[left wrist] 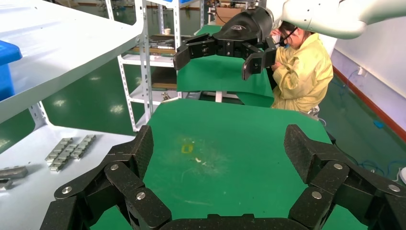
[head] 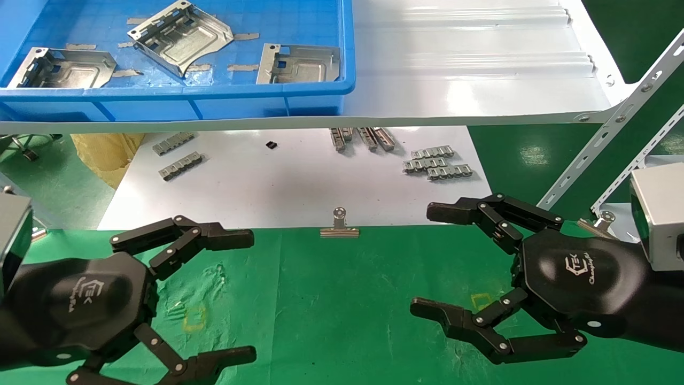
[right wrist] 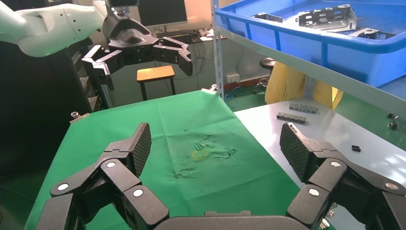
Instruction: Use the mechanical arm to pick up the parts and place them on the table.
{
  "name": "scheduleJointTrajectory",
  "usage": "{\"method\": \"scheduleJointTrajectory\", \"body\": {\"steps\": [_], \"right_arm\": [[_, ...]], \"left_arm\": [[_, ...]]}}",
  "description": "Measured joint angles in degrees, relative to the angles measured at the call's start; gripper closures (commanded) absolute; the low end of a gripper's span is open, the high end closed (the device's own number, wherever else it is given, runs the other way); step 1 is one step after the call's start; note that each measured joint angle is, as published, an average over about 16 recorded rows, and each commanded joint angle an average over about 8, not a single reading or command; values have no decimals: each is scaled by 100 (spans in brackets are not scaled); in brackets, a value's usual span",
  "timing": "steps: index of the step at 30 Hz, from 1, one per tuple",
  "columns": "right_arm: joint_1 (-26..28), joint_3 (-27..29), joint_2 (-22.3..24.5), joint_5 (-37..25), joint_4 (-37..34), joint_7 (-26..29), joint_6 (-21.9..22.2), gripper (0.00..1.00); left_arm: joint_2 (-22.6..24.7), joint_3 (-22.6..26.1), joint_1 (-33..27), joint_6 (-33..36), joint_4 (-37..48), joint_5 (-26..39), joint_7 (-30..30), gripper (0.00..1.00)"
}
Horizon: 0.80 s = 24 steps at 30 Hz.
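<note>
Workshop surroundings, as seen from my station.

Around me: green glossy floor (left wrist: pixel 91 103) with light reflections; white perforated-steel shelving (left wrist: pixel 143 62) beside me; a white shelf board (head: pixel 470 64) ahead of me; a seated person in a yellow coat (left wrist: pixel 302 72); a pale wall with dark red skirting (left wrist: pixel 368 52); a stool with an orange-tan seat (right wrist: pixel 154 74); a dark monitor (right wrist: pixel 162 10) behind it; yellow bagging (head: pixel 107 152) on the floor beneath the shelf.
</note>
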Motion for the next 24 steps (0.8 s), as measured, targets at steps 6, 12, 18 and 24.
{"method": "scheduleJointTrajectory", "body": {"steps": [6,12,18,24], "right_arm": [[0,0,0,0,0,0,0,0],[0,0,0,0,0,0,0,32],[0,0,0,0,0,0,0,100],[0,0,0,0,0,0,0,100]], "left_arm": [[0,0,0,0,0,0,0,0],[0,0,0,0,0,0,0,0],[0,0,0,0,0,0,0,0],[0,0,0,0,0,0,0,0]]}}
